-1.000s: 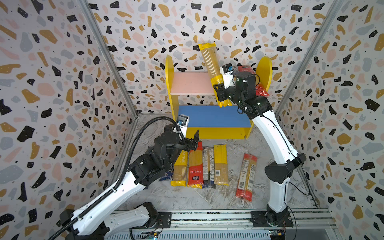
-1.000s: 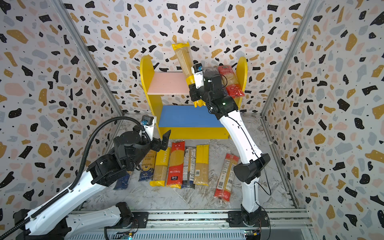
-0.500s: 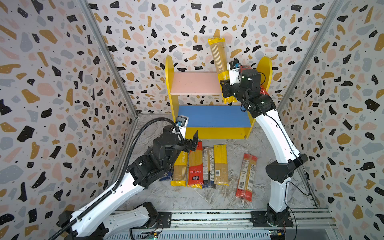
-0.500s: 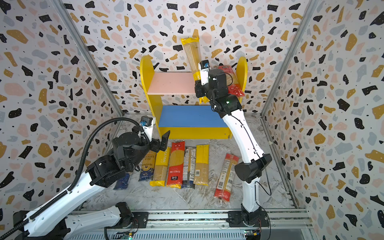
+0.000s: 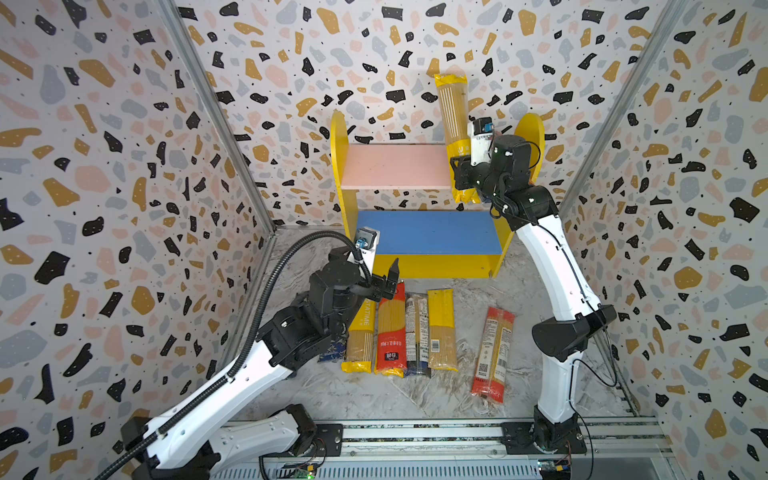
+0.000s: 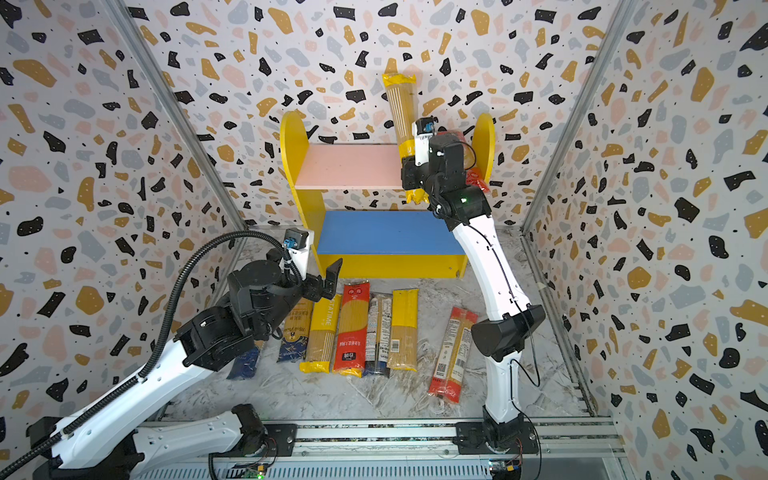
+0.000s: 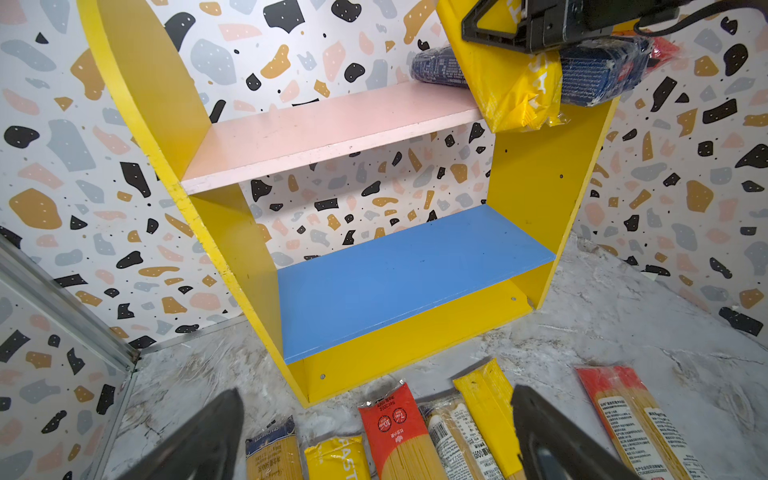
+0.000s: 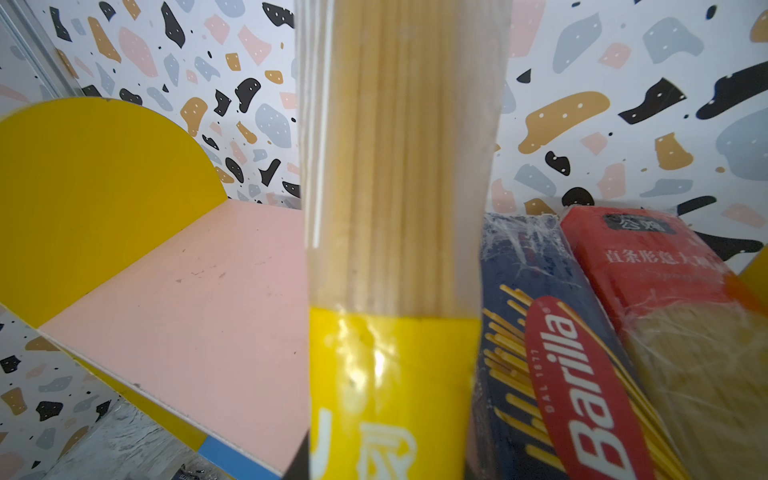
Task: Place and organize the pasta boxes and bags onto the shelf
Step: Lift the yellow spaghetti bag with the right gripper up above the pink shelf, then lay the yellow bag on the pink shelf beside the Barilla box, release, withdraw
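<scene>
**Left gripper** (image 7: 376, 395): jaws wide apart, nothing between them. It hovers over the far ends of the floor row, in front of the shelf's left side.

**Floor row**, in a top view:
- navy packet (image 6: 245, 365), partly under the left arm
- blue-gold packet (image 6: 296, 328)
- PASTATIME packet (image 6: 323, 332)
- red packet (image 6: 352, 328)
- dark packet (image 6: 379, 332)
- yellow packet (image 6: 403, 328)

All lie lengthwise, side by side, ends toward the shelf. An orange-red packet (image 6: 451, 349) lies apart to the right, slightly tilted, near the right arm.

**Shelf** (image 6: 293, 166): stands at the back wall, with the pink board (image 6: 349, 166) above the blue board (image 6: 386, 230). At the pink board's right end lie a Barilla packet (image 8: 561, 353) and a red shelf packet (image 8: 648, 266). They are side by side, the red one nearest the right side panel.

**Right gripper** (image 5: 462, 172): clamped on the yellow lower part of the held packet (image 5: 453, 108). That packet stands nearly upright. Its top rises above the shelf, and its lower end hangs past the pink board's front edge, just beside the Barilla packet. Contact with the board cannot be determined.
</scene>
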### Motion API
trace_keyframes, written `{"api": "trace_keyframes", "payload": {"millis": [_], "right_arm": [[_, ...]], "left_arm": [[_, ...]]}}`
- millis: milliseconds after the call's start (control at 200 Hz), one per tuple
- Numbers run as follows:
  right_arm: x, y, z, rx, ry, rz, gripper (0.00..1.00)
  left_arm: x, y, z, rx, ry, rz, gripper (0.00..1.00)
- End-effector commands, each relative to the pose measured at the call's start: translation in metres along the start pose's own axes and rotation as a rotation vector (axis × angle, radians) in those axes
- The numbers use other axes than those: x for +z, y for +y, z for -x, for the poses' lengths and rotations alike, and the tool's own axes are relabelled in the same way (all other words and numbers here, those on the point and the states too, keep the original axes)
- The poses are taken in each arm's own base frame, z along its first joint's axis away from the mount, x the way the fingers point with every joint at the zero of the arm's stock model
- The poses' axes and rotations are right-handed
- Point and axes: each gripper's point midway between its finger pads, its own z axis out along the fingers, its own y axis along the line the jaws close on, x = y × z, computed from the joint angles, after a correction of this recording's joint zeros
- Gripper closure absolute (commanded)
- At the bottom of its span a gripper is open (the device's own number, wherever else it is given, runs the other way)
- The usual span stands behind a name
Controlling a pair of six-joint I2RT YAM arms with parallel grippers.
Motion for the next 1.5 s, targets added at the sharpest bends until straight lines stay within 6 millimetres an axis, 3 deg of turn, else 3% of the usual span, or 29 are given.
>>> {"api": "trace_keyframes", "payload": {"millis": [0, 135, 190, 300, 446, 596, 886, 1111, 1291, 1492], "right_arm": [[-0.035, 0.004, 0.077, -0.005, -0.250, 0.019, 0.73], [-0.025, -0.004, 0.067, 0.011, -0.221, -0.008, 0.39], [-0.023, -0.006, 0.067, 0.018, -0.220, -0.008, 0.32], [-0.026, -0.009, 0.069, 0.024, -0.227, -0.018, 0.26], [-0.034, -0.006, 0.076, 0.020, -0.240, -0.003, 0.26], [-0.043, 0.020, 0.079, -0.024, -0.244, 0.025, 0.25], [-0.043, 0.083, 0.048, -0.184, -0.166, -0.012, 0.26], [-0.045, 0.106, 0.044, -0.185, -0.165, 0.010, 0.26], [-0.080, 0.115, 0.043, -0.176, -0.148, 0.011, 0.25], [-0.140, 0.118, 0.027, -0.132, -0.142, 0.045, 0.24]], "left_arm": [[-0.008, 0.001, 0.047, -0.030, -0.108, -0.014, 0.00], [-0.011, 0.000, 0.072, -0.052, -0.153, -0.025, 0.01], [-0.011, 0.001, 0.075, -0.054, -0.157, -0.021, 0.00], [-0.014, 0.006, 0.074, -0.057, -0.156, 0.001, 0.01], [-0.015, 0.011, 0.070, -0.058, -0.145, 0.024, 0.00], [-0.015, 0.011, 0.069, -0.068, -0.142, 0.025, 0.01], [-0.026, 0.018, 0.054, -0.106, -0.131, 0.027, 0.01], [-0.045, 0.036, 0.044, -0.134, -0.135, 0.069, 0.00], [-0.055, 0.043, 0.025, -0.137, -0.119, 0.074, 0.00], [-0.054, 0.043, -0.008, -0.152, -0.074, 0.075, 0.01]]}}
